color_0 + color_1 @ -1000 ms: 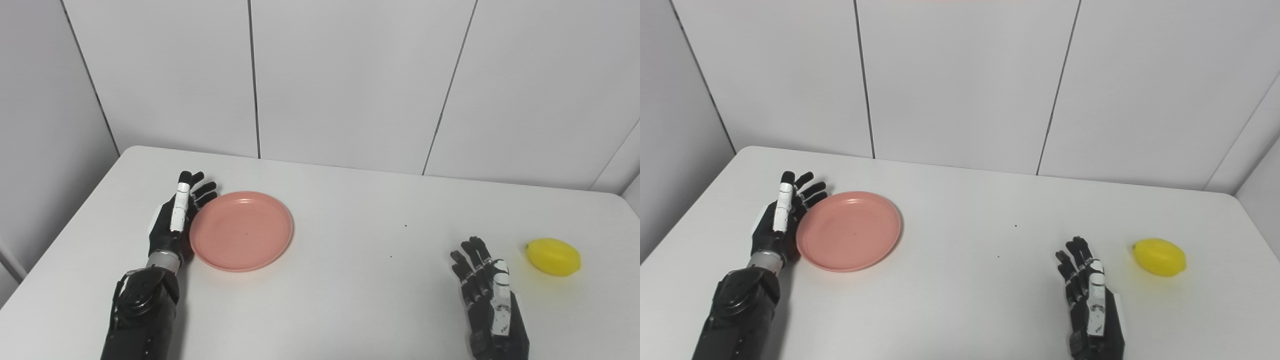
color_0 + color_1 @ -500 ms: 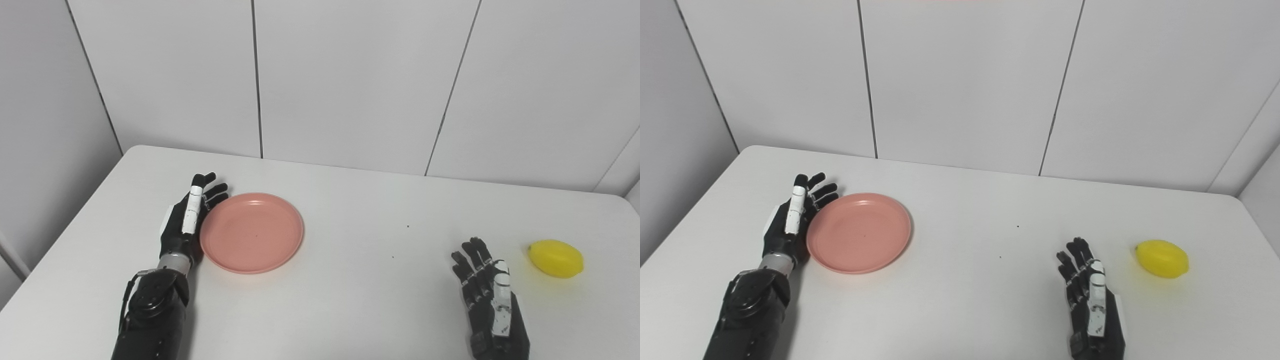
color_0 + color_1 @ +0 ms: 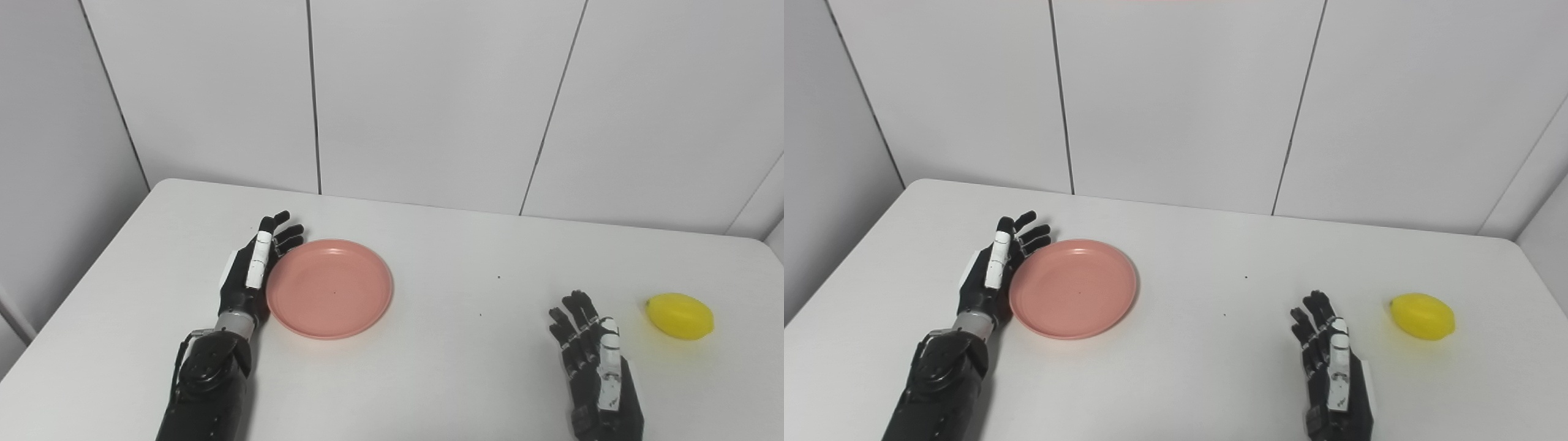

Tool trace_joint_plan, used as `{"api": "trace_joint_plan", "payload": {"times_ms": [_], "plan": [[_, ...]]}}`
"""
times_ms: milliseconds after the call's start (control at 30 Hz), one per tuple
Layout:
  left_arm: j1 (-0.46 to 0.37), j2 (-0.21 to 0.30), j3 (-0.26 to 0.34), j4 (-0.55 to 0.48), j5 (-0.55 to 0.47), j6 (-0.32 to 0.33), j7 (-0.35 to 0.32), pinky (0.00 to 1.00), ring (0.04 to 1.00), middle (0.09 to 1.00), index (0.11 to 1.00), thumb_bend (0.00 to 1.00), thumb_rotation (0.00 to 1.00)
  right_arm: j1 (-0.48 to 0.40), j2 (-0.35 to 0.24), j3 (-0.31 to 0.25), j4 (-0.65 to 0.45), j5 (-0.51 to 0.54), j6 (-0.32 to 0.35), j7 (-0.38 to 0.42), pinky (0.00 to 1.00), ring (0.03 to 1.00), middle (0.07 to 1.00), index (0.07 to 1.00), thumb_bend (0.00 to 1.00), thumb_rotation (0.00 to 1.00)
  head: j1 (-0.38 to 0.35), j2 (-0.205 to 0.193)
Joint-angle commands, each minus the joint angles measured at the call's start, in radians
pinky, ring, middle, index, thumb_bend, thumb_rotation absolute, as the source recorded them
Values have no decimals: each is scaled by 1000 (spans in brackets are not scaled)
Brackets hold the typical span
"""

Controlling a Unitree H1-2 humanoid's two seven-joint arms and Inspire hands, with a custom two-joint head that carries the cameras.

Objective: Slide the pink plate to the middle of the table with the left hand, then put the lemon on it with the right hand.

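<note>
Nearest the viewer, the right hand (image 3: pixel 597 367) rests on the white table (image 3: pixel 441 367), fingers spread and empty, with the lemon (image 3: pixel 680 316) untouched just beyond it. Farther back, the left hand (image 3: pixel 254 272) (fingers straight, slightly fanned) presses edge-on against the pink plate (image 3: pixel 331 288), which sits left of the middle, so the slide looks unfinished.

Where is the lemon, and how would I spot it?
Look at the white table, then go to its right side. The lemon lies there, just past the right hand, which isn't touching it. It is the only yellow thing.
</note>
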Motion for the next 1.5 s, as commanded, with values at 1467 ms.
{"api": "trace_joint_plan", "payload": {"times_ms": [1467], "plan": [[-53,-72,-53,123,34,-75,-28,792,777,757,833,906,838,16,121,59,120,-101,-77,-61,864,836,862,851,732,879,-232,-2]]}}
